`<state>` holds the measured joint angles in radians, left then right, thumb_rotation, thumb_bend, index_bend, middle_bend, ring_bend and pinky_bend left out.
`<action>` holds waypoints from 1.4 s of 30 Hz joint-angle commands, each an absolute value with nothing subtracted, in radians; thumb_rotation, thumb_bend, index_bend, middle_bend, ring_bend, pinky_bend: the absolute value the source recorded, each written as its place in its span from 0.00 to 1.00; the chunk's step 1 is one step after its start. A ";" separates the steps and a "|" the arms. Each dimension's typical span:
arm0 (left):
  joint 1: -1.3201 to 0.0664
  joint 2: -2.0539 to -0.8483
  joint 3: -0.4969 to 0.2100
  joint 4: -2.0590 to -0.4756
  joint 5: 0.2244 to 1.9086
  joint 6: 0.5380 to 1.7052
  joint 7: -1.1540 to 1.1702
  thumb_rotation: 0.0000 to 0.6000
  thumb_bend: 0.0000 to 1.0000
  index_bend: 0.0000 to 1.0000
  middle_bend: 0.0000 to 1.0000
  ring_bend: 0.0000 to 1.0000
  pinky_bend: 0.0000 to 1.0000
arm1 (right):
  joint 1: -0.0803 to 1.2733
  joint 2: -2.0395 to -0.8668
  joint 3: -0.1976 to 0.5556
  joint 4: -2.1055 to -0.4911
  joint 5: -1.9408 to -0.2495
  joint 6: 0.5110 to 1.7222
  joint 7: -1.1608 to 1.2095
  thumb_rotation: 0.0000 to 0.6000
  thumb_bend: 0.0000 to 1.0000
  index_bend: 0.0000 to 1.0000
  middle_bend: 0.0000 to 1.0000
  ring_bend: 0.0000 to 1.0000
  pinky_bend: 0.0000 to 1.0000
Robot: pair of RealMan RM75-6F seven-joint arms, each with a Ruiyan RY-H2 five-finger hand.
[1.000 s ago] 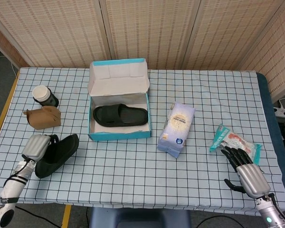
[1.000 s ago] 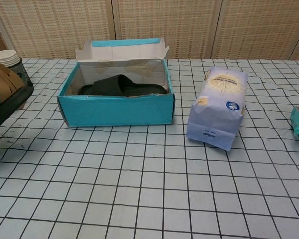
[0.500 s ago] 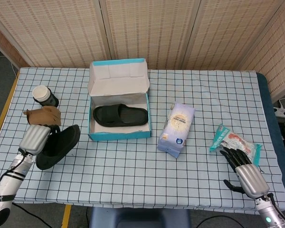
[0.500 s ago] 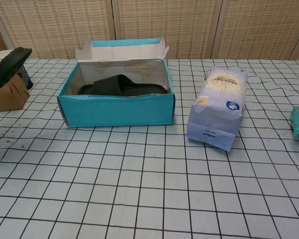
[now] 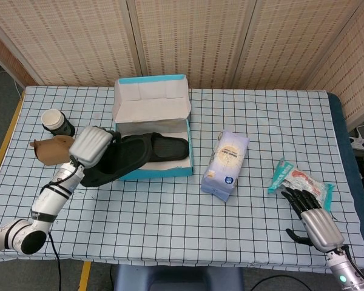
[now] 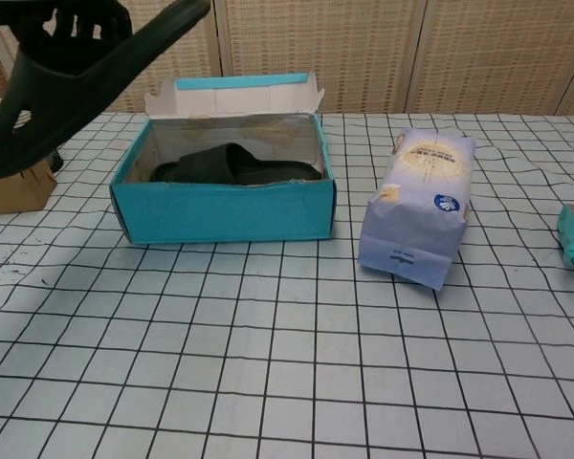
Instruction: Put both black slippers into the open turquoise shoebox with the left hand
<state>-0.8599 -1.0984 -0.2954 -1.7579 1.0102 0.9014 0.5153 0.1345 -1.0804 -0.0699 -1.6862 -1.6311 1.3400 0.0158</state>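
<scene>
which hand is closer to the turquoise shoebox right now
Left. The left hand holds a black slipper raised at the turquoise shoebox's left front edge. The right hand rests far off near the table's right front corner, beside a snack packet.

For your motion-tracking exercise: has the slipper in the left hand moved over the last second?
Yes. The held slipper has risen off the table and travelled right, toward the turquoise shoebox, now overlapping its left wall in the head view.
</scene>
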 commanded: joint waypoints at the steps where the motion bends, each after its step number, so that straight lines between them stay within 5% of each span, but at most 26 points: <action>1: -0.947 -1.145 -0.320 -1.725 0.919 0.853 0.582 1.00 0.55 0.47 0.58 0.56 0.58 | 0.139 -1.082 -0.067 -1.683 -1.621 1.329 0.018 1.00 0.18 0.00 0.00 0.00 0.00; 16: -1.230 -1.366 -0.269 -1.423 0.666 0.644 0.623 1.00 0.55 0.47 0.58 0.56 0.58 | 0.164 -1.087 -0.048 -1.663 -1.556 1.270 0.043 1.00 0.18 0.00 0.00 0.00 0.00; 38: -1.369 -1.497 -0.086 -1.130 0.535 0.446 0.541 1.00 0.55 0.46 0.57 0.55 0.57 | 0.168 -1.086 -0.045 -1.655 -1.543 1.262 0.051 1.00 0.18 0.00 0.00 0.00 0.00; 42: -1.378 -1.499 -0.062 -1.119 0.533 0.444 0.521 1.00 0.51 0.29 0.38 0.36 0.43 | 0.166 -1.085 -0.047 -1.658 -1.547 1.269 0.050 1.00 0.18 0.00 0.00 0.00 0.00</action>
